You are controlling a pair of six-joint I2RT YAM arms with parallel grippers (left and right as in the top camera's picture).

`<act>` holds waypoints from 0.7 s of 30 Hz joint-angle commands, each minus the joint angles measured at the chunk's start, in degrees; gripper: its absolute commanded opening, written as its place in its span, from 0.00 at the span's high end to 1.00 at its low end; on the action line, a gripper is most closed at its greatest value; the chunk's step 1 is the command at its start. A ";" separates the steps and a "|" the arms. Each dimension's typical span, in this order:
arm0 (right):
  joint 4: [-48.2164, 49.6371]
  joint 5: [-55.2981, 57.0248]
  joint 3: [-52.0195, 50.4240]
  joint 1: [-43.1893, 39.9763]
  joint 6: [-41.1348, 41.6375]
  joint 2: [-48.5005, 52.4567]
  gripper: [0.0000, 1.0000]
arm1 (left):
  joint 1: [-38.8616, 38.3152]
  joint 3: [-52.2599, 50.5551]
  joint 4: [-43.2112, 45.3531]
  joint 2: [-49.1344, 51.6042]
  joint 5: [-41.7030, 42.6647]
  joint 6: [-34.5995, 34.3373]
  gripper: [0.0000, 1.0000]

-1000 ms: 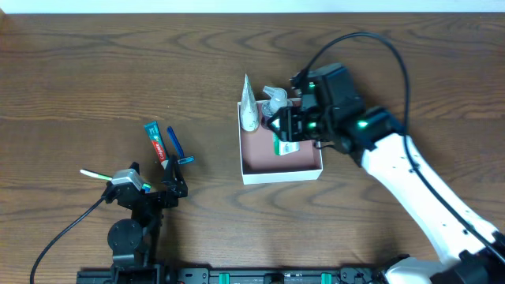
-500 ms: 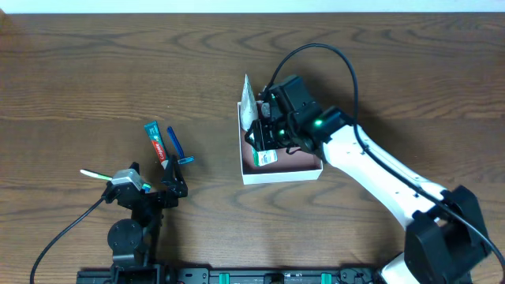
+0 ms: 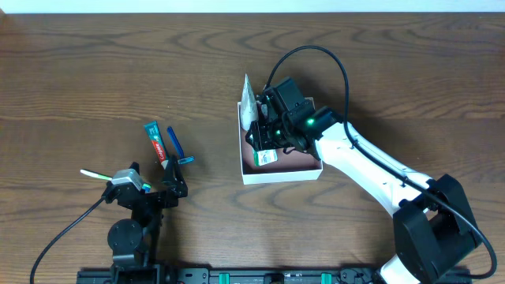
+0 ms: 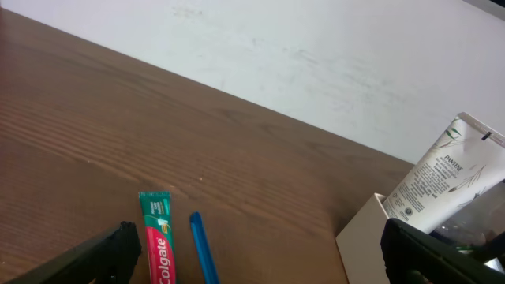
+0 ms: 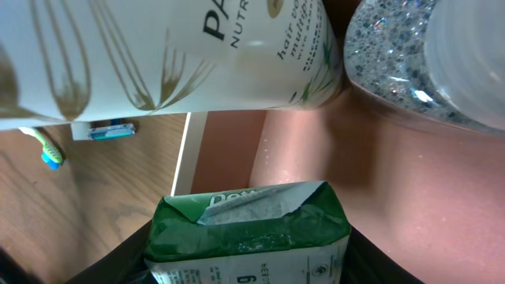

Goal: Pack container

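Task's thing: the square shallow white-walled cardboard box with a dusty pink floor point(image 3: 280, 175) sits on the brown wooden bench point(image 3: 95, 71), a little right of the overhead frame's centre
Already inside: a white plastic hair-care tube point(image 3: 249, 106) leans out over the box's upper left corner; a clear glittery bottle point(image 5: 418, 63) lies at the top of the pink floor
Right tool point(image 3: 270, 150): closed on a green and white soft packet point(image 5: 248, 237), held low over the left half of the box floor
Left tool point(image 4: 272, 268): wide open, empty, parked at lower left
Not packed: a red and green toothpaste tube point(image 3: 156, 142), a slim blue-handled item, perhaps a razor point(image 3: 175, 146), and a green toothbrush point(image 3: 95, 174), all on the bench well left of the box
Progress: roughly halfway, I judge; the packet needs releasing, then three items remain
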 commanded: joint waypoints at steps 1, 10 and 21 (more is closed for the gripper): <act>-0.09 1.60 0.74 0.39 0.90 1.55 0.60 | 0.39 -1.57 -0.87 -0.26 0.00 0.52 0.02; -0.13 1.92 0.74 0.39 1.14 1.55 0.60 | 0.39 -1.57 -0.87 -0.26 0.00 0.52 0.02; 0.00 1.75 0.74 0.83 1.51 1.55 0.58 | 0.39 -1.57 -0.87 -0.26 0.00 0.52 0.02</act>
